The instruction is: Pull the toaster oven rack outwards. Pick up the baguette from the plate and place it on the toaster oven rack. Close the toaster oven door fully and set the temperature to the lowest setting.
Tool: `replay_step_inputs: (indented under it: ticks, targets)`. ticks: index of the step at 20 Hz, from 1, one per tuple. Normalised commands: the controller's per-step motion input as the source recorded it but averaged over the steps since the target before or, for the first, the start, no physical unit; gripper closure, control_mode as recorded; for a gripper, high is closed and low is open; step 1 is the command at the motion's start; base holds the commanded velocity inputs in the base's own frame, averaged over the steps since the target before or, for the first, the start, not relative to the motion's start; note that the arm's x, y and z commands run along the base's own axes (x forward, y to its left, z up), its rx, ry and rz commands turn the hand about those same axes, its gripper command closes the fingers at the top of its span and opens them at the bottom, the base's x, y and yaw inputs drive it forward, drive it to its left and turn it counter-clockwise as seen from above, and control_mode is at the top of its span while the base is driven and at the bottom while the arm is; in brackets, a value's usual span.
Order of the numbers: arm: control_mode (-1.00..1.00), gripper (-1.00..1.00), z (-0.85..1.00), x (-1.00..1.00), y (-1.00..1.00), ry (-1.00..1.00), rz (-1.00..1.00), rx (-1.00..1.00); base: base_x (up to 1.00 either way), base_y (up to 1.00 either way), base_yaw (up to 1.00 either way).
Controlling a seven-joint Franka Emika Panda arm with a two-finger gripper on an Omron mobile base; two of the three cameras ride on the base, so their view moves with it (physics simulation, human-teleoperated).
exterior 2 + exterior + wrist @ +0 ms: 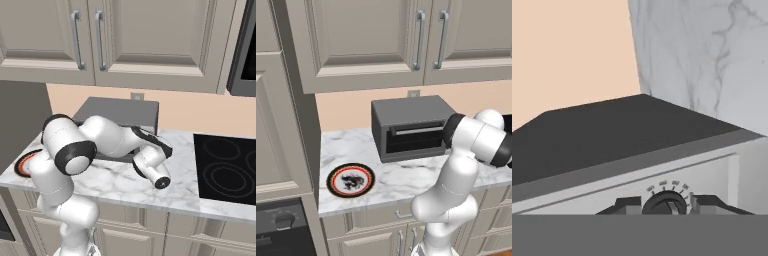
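Note:
The toaster oven [411, 127] stands at the back of the marble counter, and its door [416, 139] with the silver bar handle is closed. The rack and the baguette are hidden. Left of the oven, near the counter's front, lies the plate [351, 180], and nothing is on it. My arm bends round to the oven's right end. In the hand view my gripper [666, 205] is shut on a round dark knob [664, 202] on the oven's silver panel [602, 195], one fingertip [628, 205] on each side of it.
A black cooktop [225, 170] is set into the counter right of the oven. Upper cabinets [371, 40] hang above, and a black built-in oven [281, 227] sits low at the left. A wall outlet [413, 93] is behind the toaster oven.

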Motion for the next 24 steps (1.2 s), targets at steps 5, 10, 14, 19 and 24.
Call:
replay_step_inputs:
  ticks: [5,10,14,19,24]
  targets:
    - [-1.0,1.0,-0.07,-0.2,0.0,-0.06,0.21,-0.93,0.0,0.0,0.0]
    - [-1.0,1.0,-0.27,-0.26,0.01,-0.13,0.21,-0.95,0.0,0.0,0.0]
    - [-1.0,1.0,-0.49,-0.26,0.0,-0.19,0.22,-0.88,0.0,0.0,0.0]
    - [-1.0,1.0,-0.61,-0.33,0.0,-0.29,0.23,-0.87,0.0,0.0,0.0]
    - [-1.0,1.0,-0.63,-0.24,0.0,-0.34,0.29,-0.92,0.0,0.0,0.0]
